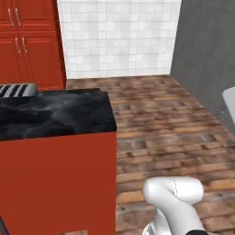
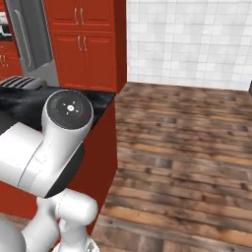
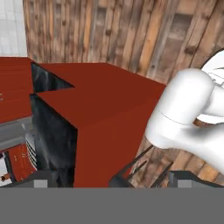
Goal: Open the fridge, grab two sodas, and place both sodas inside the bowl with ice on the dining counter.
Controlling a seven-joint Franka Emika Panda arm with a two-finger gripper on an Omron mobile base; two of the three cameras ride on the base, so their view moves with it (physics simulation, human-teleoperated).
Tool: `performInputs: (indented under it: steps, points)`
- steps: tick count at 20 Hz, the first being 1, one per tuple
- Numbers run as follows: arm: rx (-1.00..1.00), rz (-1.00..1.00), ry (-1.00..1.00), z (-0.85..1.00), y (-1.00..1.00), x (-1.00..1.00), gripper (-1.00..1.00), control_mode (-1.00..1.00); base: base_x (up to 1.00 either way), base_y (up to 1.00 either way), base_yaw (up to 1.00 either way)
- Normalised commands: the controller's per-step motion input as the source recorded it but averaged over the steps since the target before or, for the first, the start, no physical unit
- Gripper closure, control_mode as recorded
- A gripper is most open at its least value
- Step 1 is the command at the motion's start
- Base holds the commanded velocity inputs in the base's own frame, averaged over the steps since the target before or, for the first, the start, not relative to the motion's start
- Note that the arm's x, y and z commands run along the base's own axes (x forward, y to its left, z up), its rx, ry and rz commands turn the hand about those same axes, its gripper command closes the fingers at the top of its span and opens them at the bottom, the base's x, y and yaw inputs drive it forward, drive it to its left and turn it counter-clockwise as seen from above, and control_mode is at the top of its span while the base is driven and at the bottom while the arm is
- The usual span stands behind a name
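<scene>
The fridge (image 2: 30, 42) stands at the far left behind the counter, grey metal with a long vertical bar handle, and its door looks shut. The dining counter (image 1: 55, 114) has a black marble top on a plain red front panel and sits just left of my arm; it also appears as the dining counter (image 2: 22, 101) and, rolled sideways, as the dining counter (image 3: 100, 105). My gripper (image 3: 113, 183) is open, its fingertips (image 3: 41, 183) wide apart with nothing held between them. The sodas and the bowl are out of view.
Red cabinets (image 1: 27, 41) line the back left beside a white tiled wall (image 1: 119, 36). A striped grey object (image 1: 17, 90) lies on the counter's far end. Wooden floor (image 1: 170, 124) stretches to the right. Thin black legs (image 3: 133, 168) show by the counter.
</scene>
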Motion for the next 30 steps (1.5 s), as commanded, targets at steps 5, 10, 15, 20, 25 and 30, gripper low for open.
performInputs:
  steps: [5,10,15,20,25,30]
  points:
    - [0.00,0.00,0.00,0.00,0.00,0.00,-1.00,1.00,1.00,-0.86,0.10]
    - [0.00,0.00,0.00,0.00,0.00,0.00,-1.00,1.00,1.00,-0.68,0.12]
    - [0.00,0.00,0.00,0.00,0.00,0.00,-1.00,1.00,1.00,-0.60,0.15]
    - [0.00,0.00,0.00,0.00,0.00,0.00,-1.00,1.00,1.00,-0.83,0.13]
    - [0.00,0.00,0.00,0.00,0.00,0.00,-1.00,1.00,1.00,-0.77,0.16]
    - [0.00,0.00,0.00,0.00,0.00,0.00,-1.00,1.00,1.00,-0.23,0.31]
